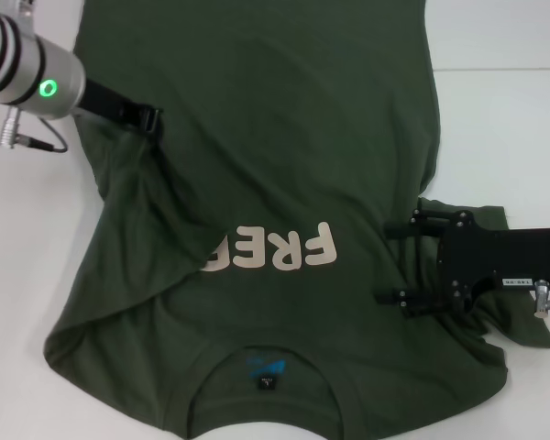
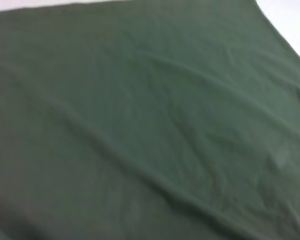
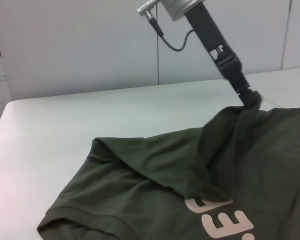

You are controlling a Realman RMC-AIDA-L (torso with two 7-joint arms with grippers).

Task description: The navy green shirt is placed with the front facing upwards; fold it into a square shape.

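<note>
A navy green shirt (image 1: 293, 165) lies front-up on a white desk (image 1: 504, 137), collar nearest. At three o'clock, the right gripper (image 1: 399, 261) rests fingers released on the sleeve. At ten o'clock, the left gripper (image 1: 151, 119) pinches the folded-in sleeve, lifted. Soft, light cloth; best gripped at hems.

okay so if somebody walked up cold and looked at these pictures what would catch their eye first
The navy green shirt fills most of the white table, its cream FREE lettering partly hidden under a fold near the middle. The left gripper pinches the shirt's left sleeve and lifts it into a peak that drapes over the last letter. The right gripper lies open on the right sleeve, fingers pointing toward the lettering.
</note>
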